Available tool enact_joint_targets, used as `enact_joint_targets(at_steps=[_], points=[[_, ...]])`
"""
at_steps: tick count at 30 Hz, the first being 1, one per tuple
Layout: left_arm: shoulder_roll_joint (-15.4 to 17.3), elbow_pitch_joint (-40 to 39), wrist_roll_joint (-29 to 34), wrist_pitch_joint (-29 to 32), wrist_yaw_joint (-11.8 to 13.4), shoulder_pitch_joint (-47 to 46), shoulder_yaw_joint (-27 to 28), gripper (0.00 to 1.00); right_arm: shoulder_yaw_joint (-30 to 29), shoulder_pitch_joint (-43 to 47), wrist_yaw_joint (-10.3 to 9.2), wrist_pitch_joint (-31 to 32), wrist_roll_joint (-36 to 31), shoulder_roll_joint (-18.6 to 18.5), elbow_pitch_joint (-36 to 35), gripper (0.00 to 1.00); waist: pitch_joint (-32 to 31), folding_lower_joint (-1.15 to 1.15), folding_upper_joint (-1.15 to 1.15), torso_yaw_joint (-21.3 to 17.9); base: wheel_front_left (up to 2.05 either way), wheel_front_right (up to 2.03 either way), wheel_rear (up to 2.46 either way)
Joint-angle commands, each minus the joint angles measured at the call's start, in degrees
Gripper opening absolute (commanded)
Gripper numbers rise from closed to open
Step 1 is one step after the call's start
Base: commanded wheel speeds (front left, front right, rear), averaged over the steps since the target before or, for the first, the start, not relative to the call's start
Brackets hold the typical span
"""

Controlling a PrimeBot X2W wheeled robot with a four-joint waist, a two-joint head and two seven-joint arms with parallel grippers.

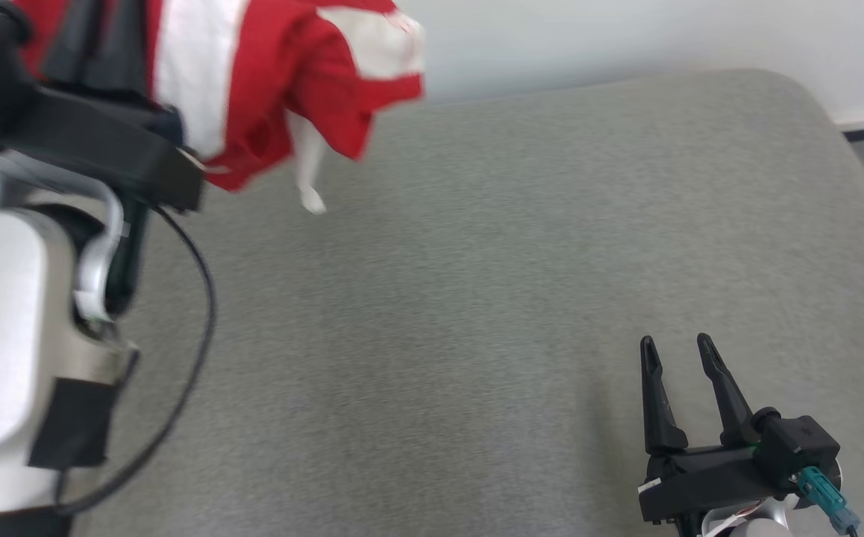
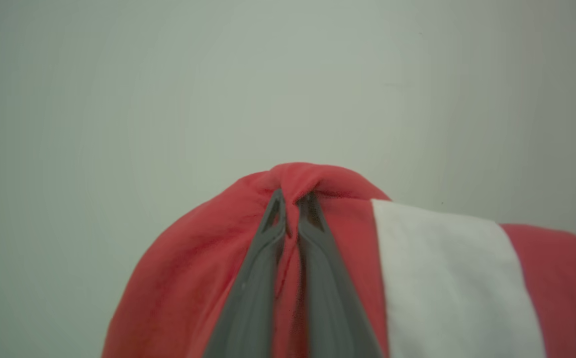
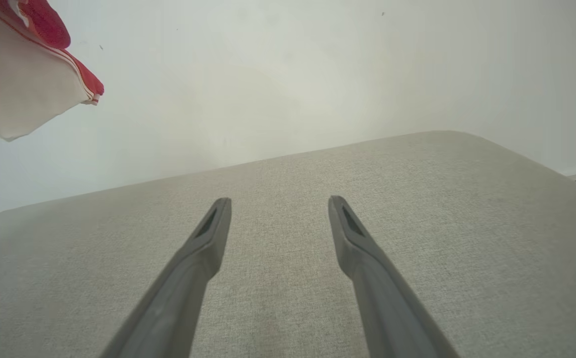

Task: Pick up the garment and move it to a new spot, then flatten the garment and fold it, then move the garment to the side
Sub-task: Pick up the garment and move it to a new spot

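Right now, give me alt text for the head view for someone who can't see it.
The left gripper, raised at upper left, is shut on a bunched red and white garment hanging above a grey padded surface. The right gripper sits open and empty at lower right.

Bright, soft and even throughout. Smeared by motion blur at the garment (image 1: 268,82), over the far left corner of the grey cushion (image 1: 477,261). Soft-focused close to the lens in both wrist views. Faintly shadowed beside the right end effector (image 1: 676,339). Bowed by wide-angle distortion along the cushion's far edge.
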Motion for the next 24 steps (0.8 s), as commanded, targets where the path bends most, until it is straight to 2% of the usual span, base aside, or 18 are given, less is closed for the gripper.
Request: enact_joint_targets(at_steps=[1,5,9,16,20,21,22,24], points=[[-1.2,0.2,-0.4,-0.2,0.4,1.7,-0.8,0.0,0.2,0.4,0.19,-0.1,0.1,0.0,0.0,1.0,0.1,0.01,0.0,-5.9,0.0,0.0,0.0],[-3.8,3.0,0.0,-1.0,0.5,5.3,-3.9,0.0,0.1,0.3,0.19,-0.1,0.3,0.0,0.0,1.0,0.6,0.01,0.0,-8.8,0.0,0.0,0.0],[-5.6,6.3,0.1,-2.2,0.5,8.5,-5.8,0.0,-0.3,0.3,0.19,-0.1,0.3,0.0,-0.2,1.0,1.3,0.01,0.0,-9.8,0.0,0.0,0.0],[-8.5,20.6,0.6,-5.7,-0.8,15.3,-10.6,0.0,0.5,-0.8,0.19,-0.1,0.3,0.0,-0.3,1.0,2.8,0.01,0.0,-10.9,0.0,0.0,0.0],[-9.6,28.6,1.1,-9.2,-1.3,14.8,-11.8,0.0,0.5,-1.1,0.19,-0.1,0.3,0.0,-0.3,1.0,2.7,0.01,0.0,-10.5,0.0,0.0,0.0],[-9.7,29.7,1.5,-10.3,-1.2,14.0,-12.0,0.42,0.4,-1.0,0.19,-0.1,0.2,0.0,-0.3,1.0,2.5,0.01,0.0,-10.2,0.0,0.0,0.0],[-9.9,30.8,1.9,-11.2,-1.4,13.3,-12.4,1.0,0.2,-0.8,0.2,-0.1,0.0,0.0,-0.4,1.0,2.3,0.01,0.0,-9.7,0.0,0.0,0.0],[-10.8,31.8,1.4,-13.1,-1.8,12.0,-12.5,1.0,-0.2,-0.4,0.2,-0.1,-0.1,0.0,-0.2,1.0,1.8,0.01,0.0,-8.9,0.0,0.0,0.0]])
